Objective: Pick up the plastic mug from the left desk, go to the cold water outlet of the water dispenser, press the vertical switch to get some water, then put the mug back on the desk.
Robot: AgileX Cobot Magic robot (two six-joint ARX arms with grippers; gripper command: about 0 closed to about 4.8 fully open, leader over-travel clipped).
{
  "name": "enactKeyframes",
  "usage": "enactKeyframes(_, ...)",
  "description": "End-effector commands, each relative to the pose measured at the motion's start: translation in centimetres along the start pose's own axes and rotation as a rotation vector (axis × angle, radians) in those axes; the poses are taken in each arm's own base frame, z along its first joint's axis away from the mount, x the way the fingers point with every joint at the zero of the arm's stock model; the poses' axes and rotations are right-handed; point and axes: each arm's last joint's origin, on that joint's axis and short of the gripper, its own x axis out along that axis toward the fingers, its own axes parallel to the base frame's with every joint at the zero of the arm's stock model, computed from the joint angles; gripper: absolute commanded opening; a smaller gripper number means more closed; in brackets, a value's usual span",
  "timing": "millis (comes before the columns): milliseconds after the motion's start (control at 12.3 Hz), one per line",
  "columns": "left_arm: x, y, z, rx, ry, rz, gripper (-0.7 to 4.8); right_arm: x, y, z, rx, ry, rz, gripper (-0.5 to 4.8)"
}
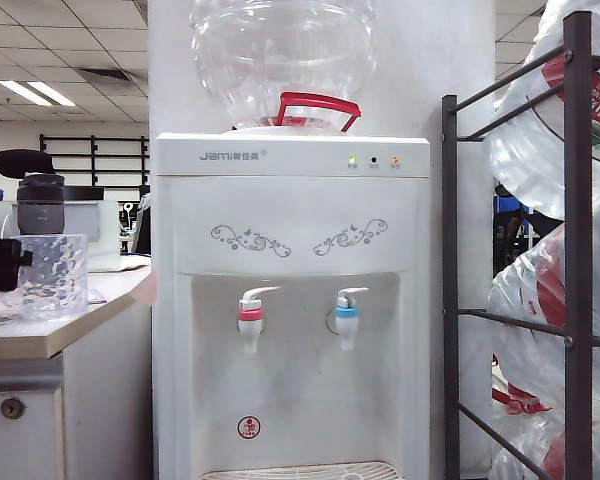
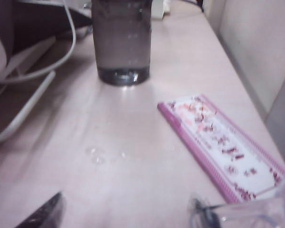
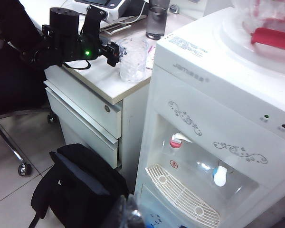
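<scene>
Flanking the plastic mug [image 3: 133,59] near a bottle [image 3: 157,21], left gripper [image 3: 115,52] jaws gape; right gripper shut.

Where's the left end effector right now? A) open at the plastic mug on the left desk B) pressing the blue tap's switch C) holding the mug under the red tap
A: the left end effector is open right at the plastic mug, which stands on the left desk.

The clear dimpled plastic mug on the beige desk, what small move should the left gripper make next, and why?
Probably ease the left gripper forward around the clear dimpled plastic mug, then close. The gripper is open beside the mug, which stands upright on the beige desk and is not yet held. The right gripper is shut.
</scene>
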Motion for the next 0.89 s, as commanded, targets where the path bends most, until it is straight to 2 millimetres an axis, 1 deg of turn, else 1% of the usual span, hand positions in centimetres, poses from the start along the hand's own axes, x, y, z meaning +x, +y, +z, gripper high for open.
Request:
enactKeyframes(81, 0.9, 0.1, 1.0, -0.005, -0.036, -0.002, 3.41, -0.1, 0.0, 0.4, 0.0, -0.021, -0.003, -0.05)
enactKeyframes(162, 1.0, 0.1, 1.1, -0.004, -0.035, -0.003, 3.22, -0.1, 0.0, 0.4, 0.001, -0.021, -0.003, -0.05)
enactKeyframes(244, 1.1, 0.1, 1.2, -0.005, -0.036, -0.003, 2.59, -0.1, 0.0, 0.4, 0.001, -0.02, -0.003, -0.05)
enactKeyframes(325, 1.1, 0.1, 1.2, -0.004, -0.038, -0.003, 1.18, -0.1, 0.0, 0.4, 0.001, -0.02, -0.003, -0.05)
enactKeyframes(406, 1.1, 0.0, 1.2, -0.004, -0.036, -0.053, -0.08, -0.1, 0.0, 0.4, 0.001, -0.019, -0.003, -0.05)
enactKeyframes(569, 1.1, 0.0, 1.2, -0.01, -0.037, -0.056, -0.08, 0.0, 0.0, 0.3, 0.0, -0.015, -0.003, -0.05)
enactKeyframes(650, 1.1, 0.1, 1.3, -0.07, -0.038, -0.056, -0.08, 0.1, 0.0, 0.3, -0.001, -0.012, -0.003, -0.05)
enactKeyframes(894, 0.6, -0.2, 2.2, -0.148, -0.063, -0.155, -0.07, 0.1, -0.3, 0.5, 0.004, -0.028, -0.108, -0.05)
